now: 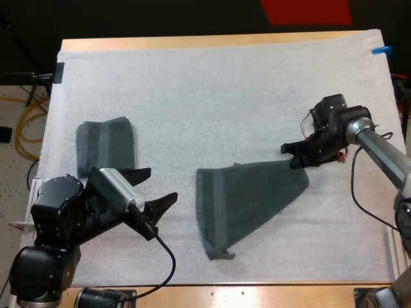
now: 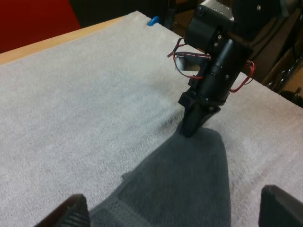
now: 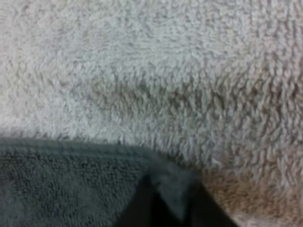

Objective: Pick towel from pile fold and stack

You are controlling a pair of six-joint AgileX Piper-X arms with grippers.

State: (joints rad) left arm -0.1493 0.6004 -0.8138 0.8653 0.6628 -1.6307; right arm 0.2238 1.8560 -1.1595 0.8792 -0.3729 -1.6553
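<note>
The spread towel [image 1: 247,199] at 5 o'clock is dark grey-green, with a flatter woven band along one edge. The folded towel [image 1: 106,144] at 9 o'clock is alike. The mat [image 1: 212,96] is white and nubbly, the table [image 1: 212,42] pale wood. The left gripper [image 1: 162,183] and right gripper [image 1: 290,156] are black.

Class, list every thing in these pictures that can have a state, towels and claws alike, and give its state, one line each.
folded towel: folded, flat on the mat, clear of both claws.
spread towel: loosely spread, not neatly folded, one corner gripped.
left claw: open, holding nothing.
right claw: shut on the spread towel's corner.
</note>
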